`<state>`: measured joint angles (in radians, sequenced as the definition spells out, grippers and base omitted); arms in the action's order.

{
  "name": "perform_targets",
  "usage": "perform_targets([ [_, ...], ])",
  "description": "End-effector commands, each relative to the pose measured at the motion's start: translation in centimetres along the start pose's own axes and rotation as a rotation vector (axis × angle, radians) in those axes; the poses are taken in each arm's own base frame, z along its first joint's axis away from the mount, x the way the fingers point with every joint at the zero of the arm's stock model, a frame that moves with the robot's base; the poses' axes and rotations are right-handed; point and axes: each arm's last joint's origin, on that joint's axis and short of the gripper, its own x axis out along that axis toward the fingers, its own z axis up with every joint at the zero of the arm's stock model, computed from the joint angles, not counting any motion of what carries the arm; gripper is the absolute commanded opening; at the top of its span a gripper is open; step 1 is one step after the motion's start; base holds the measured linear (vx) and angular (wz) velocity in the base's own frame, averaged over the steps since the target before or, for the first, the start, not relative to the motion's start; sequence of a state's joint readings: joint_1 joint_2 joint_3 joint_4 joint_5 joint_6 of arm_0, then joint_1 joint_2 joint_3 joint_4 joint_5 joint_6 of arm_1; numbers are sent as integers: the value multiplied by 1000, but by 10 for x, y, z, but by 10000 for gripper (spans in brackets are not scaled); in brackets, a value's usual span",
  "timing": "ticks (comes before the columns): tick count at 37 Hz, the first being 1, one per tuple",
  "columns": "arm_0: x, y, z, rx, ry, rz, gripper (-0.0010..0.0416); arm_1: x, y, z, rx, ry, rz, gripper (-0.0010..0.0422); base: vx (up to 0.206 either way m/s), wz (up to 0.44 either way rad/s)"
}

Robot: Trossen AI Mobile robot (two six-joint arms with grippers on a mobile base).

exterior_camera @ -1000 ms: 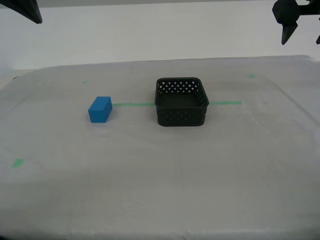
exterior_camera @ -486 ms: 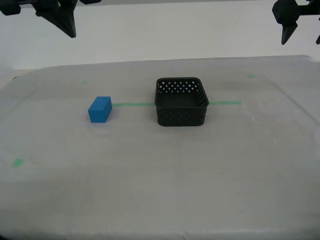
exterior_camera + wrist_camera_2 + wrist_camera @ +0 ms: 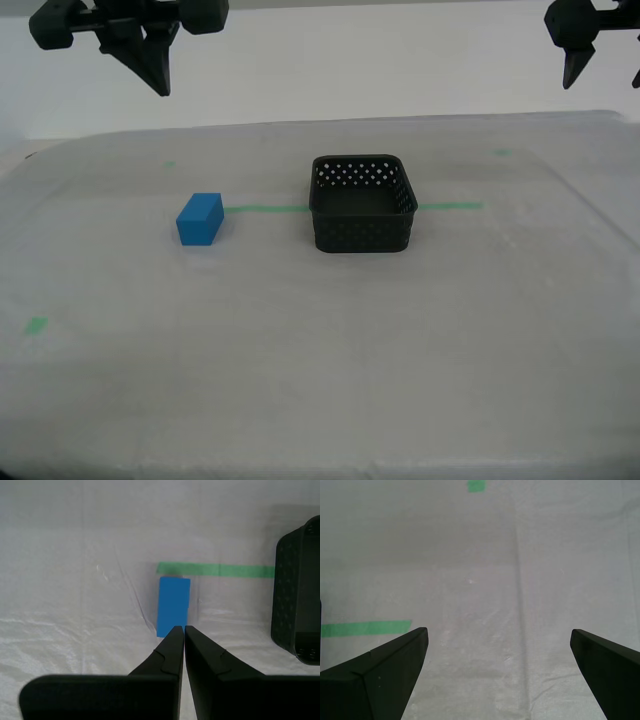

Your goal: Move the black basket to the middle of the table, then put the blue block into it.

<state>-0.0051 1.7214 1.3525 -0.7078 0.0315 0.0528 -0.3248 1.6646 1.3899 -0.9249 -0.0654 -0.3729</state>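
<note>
While pressed together, my second pincer (image 3: 180,628) hangs above the blue block (image 3: 173,606).

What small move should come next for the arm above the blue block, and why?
Probably open my second gripper and lower it toward the blue block. Its jaws are shut, it hangs high above the table, and the block lies outside the black basket.

Soft, even, bright light washes the pale bench (image 3: 330,380) nearly shadowless, with only faint shade beside the basket (image 3: 362,203), while both wrist views show the near jaws slightly blurred.
</note>
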Motion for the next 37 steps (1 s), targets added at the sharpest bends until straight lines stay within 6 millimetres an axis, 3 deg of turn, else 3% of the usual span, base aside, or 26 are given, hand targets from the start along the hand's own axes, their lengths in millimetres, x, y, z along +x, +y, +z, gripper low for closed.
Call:
perform_targets([
  [1,0,0,0,-1,-3,0,398,0,0,-1,2,3,-2,3,0,0],
  [37,0,0,1,-1,-5,0,399,0,3,-7,69,67,57,295,0,0],
])
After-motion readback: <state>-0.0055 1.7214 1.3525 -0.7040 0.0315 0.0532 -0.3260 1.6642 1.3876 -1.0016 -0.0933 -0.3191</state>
